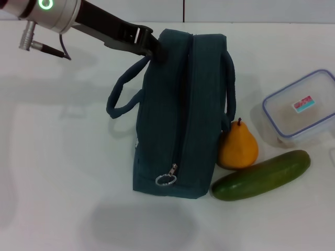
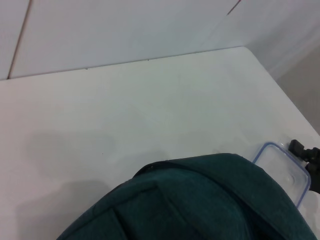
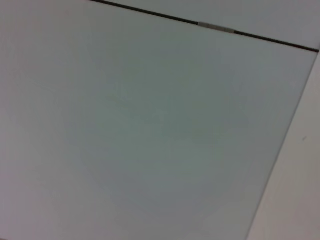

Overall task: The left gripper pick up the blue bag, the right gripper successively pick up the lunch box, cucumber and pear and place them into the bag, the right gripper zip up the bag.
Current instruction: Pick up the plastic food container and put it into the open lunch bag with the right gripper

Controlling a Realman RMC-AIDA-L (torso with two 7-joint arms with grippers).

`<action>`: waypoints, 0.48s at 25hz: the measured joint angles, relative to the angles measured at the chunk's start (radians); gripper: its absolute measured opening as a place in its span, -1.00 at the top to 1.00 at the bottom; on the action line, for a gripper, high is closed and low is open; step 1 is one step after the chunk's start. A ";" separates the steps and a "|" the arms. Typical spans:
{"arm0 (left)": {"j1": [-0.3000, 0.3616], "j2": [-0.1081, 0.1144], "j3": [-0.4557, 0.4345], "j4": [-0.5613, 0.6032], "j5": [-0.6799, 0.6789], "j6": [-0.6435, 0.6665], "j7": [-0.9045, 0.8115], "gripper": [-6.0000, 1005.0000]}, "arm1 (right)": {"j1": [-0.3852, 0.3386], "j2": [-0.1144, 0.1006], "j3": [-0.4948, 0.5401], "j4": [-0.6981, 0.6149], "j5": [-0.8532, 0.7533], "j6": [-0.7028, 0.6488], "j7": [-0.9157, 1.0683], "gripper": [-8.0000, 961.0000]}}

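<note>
The blue bag (image 1: 178, 115) is in the middle of the head view with its zipper open and the metal ring pull (image 1: 166, 180) at its near end. My left gripper (image 1: 152, 50) is shut on the bag's far upper corner. The bag's shadow lies apart from it on the table. The bag (image 2: 200, 200) fills the lower part of the left wrist view. Against the bag's right side stands the pear (image 1: 238, 147), with the cucumber (image 1: 261, 175) lying in front of it. The lunch box (image 1: 301, 107) (image 2: 280, 170) sits further right, lid on. A black part (image 2: 306, 159) beside it seems to be my right gripper.
The white table (image 1: 57, 157) stretches left of the bag, and its far edge meets a wall (image 2: 125, 30). The bag's loop handles (image 1: 119, 98) hang out to both sides. The right wrist view shows only a plain pale surface with a dark seam (image 3: 215, 26).
</note>
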 joint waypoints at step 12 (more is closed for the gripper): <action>0.006 -0.006 0.000 0.003 0.000 0.001 0.000 0.85 | -0.014 -0.002 0.010 0.008 0.006 -0.124 0.061 0.80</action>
